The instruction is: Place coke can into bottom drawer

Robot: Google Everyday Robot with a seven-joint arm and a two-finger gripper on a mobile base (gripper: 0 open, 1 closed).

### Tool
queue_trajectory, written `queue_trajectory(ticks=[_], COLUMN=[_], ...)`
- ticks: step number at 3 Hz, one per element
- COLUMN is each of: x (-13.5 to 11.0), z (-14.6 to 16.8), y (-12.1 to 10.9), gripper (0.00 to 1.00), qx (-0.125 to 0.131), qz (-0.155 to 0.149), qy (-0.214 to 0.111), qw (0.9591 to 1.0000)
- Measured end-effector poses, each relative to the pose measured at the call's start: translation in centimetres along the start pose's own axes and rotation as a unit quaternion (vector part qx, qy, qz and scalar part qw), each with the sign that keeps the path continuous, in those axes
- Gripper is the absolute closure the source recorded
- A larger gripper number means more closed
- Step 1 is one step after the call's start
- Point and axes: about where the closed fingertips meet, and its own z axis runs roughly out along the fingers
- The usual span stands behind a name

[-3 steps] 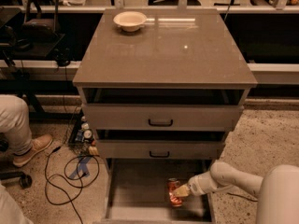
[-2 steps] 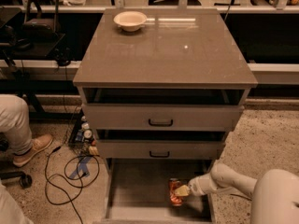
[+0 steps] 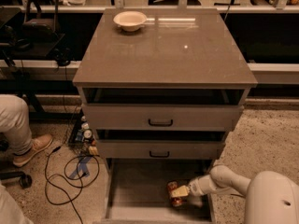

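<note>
Cabinet (image 3: 163,55): grey-beige, centre of scene, flat glossy top; three drawers on its near face.
Top drawer (image 3: 121,117) and mid drawer (image 3: 121,149): each w/ a black handle, each pulled out a little, dark gap above each front.
Bottom drawer (image 3: 135,190): lowest of the three, pulled out furthest toward the near side; wide shallow tray, plain floor, low side walls; left part of the floor bare.
Robot body (image 3: 273,199): pale rounded shell at near right corner; arm (image 3: 224,178) reaches left from it, over the drawer's right wall and down into the tray.
Person's leg (image 3: 11,125): light trousers, far left edge; tan shoe (image 3: 32,148) on the speckled floor (image 3: 271,139).
Black cable (image 3: 56,176): looped on the floor left of the cabinet; small clutter just beside the cabinet's left side, too small to ID.
Bowl (image 3: 130,20): cream, on cabinet top at far left corner area, well apart from the drawers.
Coke can (image 3: 172,187): orange-red, inside bottom drawer, right of centre, near the front; looks tilted, lower end at or v. close to the tray floor; contact w/ floor not certain.
Gripper (image 3: 180,193): inside bottom drawer at the can's right side; yellowish pads opening at the can's body, releasing it.
</note>
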Motion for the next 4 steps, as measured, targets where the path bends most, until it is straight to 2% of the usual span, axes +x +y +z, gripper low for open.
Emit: queue_trajectory(ticks=[1,4], x=[0.1,1.0], z=[-0.7,-4.8], y=[-0.1,-0.5], gripper=[0.0,0.0], qx=[-0.001,0.01], qz=[-0.001,-0.006], qy=[-0.005,-0.041], qw=[1.0,0.9991])
